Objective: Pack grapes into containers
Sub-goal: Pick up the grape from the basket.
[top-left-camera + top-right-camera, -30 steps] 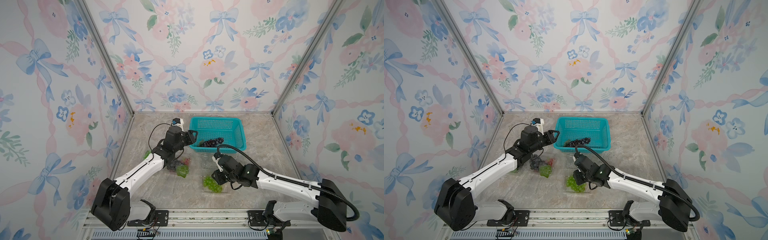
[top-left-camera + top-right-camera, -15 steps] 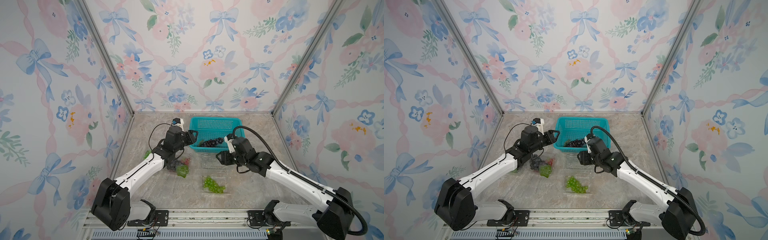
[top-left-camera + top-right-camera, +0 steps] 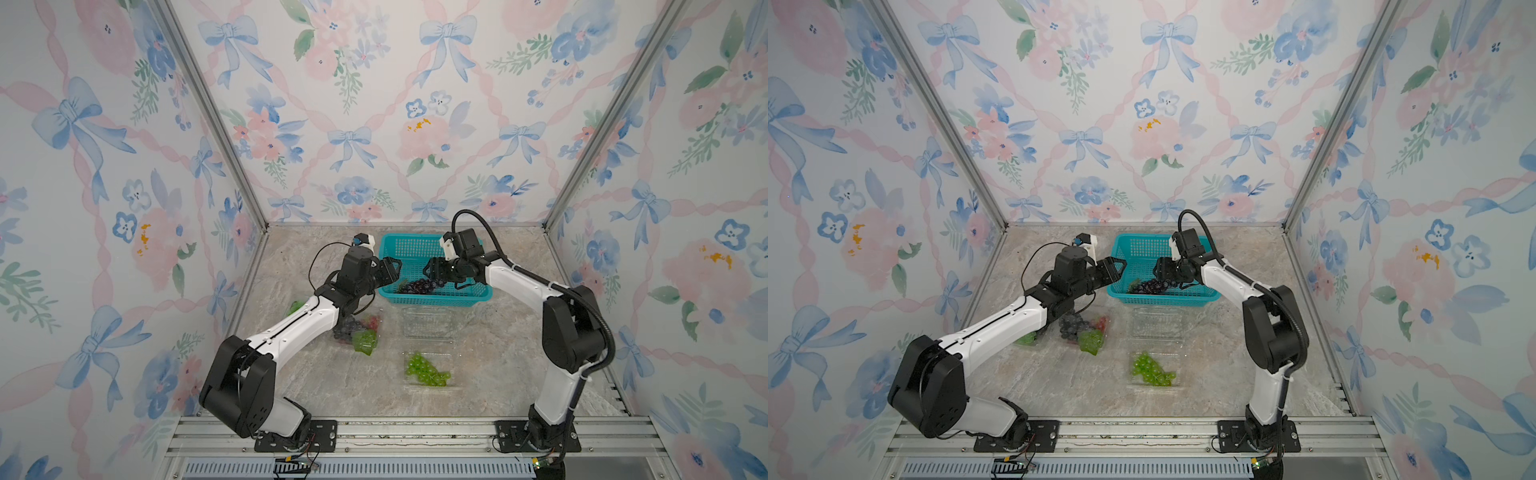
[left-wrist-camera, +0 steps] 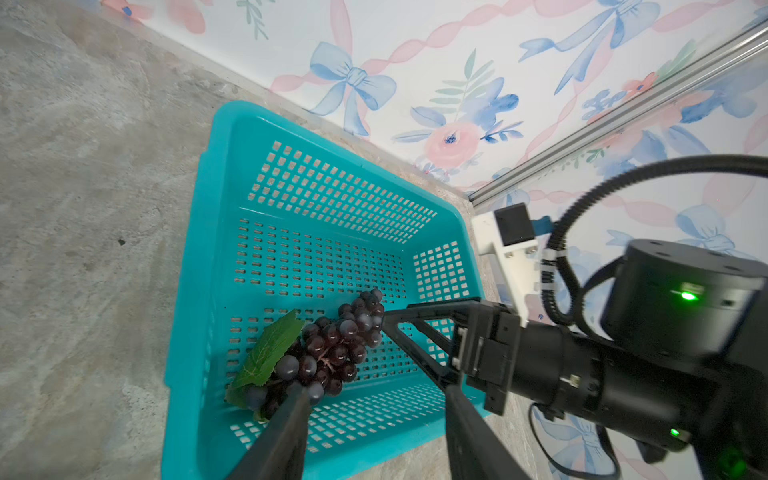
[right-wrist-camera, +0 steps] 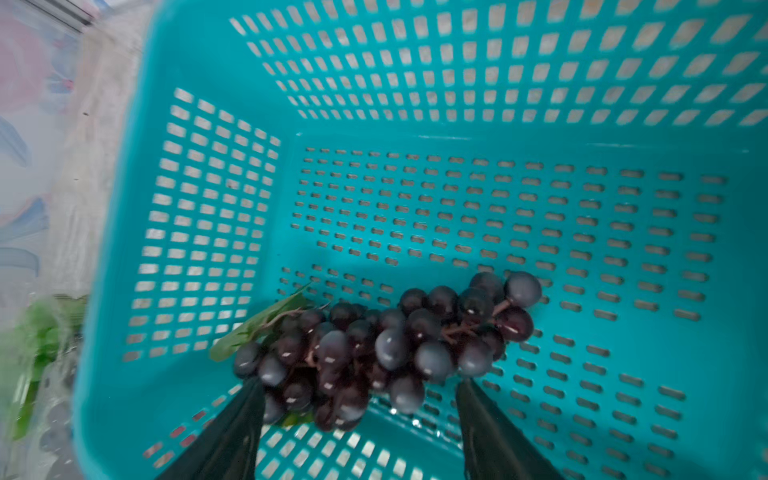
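so the teal basket [image 3: 436,296] is hard moulded plastic with rounded corners and rows of little rectangular slots through the walls and floor. It sits toward the back of the mottled grey stone-look table [image 3: 498,353]. There's one bunch in it: dark purple grapes [image 5: 386,353], round glossy berries with a dusty bloom, brownish stem bits and a flat toothed green leaf [image 5: 257,324], lying on the slotted floor by the front wall

The right gripper [image 5: 358,388] is still above the bunch with its jaws spread wide. Its black wedge-shaped fingers [image 5: 232,436] are still short of the bunch and aren't pinching it. The tips don't touch any berries

The left gripper [image 4: 374,390] hangs over the basket's left end, jaws apart with nothing between them

Just in front of the basket is a thin clear clamshell container [image 3: 428,324], which looks to be lying open. The half toward the basket is bare. The near half holds green grapes [image 3: 426,370], translucent lime beads in a lumpy cluster

Left of that, partly under the left arm, a second container [image 3: 376,332] of the same crinkly clear plastic holds a dark bunch [image 3: 345,328], a red bunch [image 3: 374,322] and a green bunch [image 3: 365,341]. More green [image 3: 296,306] peeks out behind the arm, mostly hidden
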Robot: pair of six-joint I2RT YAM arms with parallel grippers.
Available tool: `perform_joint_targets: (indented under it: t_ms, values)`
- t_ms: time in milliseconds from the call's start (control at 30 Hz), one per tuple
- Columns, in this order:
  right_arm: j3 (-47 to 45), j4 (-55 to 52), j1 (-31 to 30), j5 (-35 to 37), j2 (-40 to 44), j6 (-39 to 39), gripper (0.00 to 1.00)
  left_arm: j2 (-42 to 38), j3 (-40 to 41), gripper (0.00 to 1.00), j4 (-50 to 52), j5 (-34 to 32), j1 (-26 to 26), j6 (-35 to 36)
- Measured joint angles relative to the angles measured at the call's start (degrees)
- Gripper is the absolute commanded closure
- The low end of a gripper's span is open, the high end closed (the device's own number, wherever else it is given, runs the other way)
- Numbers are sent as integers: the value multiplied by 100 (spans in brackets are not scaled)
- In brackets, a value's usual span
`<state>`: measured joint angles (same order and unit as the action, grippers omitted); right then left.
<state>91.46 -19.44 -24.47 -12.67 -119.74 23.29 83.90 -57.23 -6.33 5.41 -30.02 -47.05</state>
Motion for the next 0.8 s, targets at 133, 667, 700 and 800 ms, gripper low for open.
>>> perform_joint_targets:
  t_ms: [133,667,700,800]
  values:
    - [337,2,-72,-111,-466,-20,34,179,-4,46,2,63,4,-15]
    - [675,-509,-466,306,-737,-378,39,424,-66,46,0,278,81,-20]
    - [664,-538,-483,343,-737,-407,39,424,-66,46,-2,280,81,-17]
    - [610,-632,-490,444,-726,-485,40,424,-66,46,-2,282,81,-17]
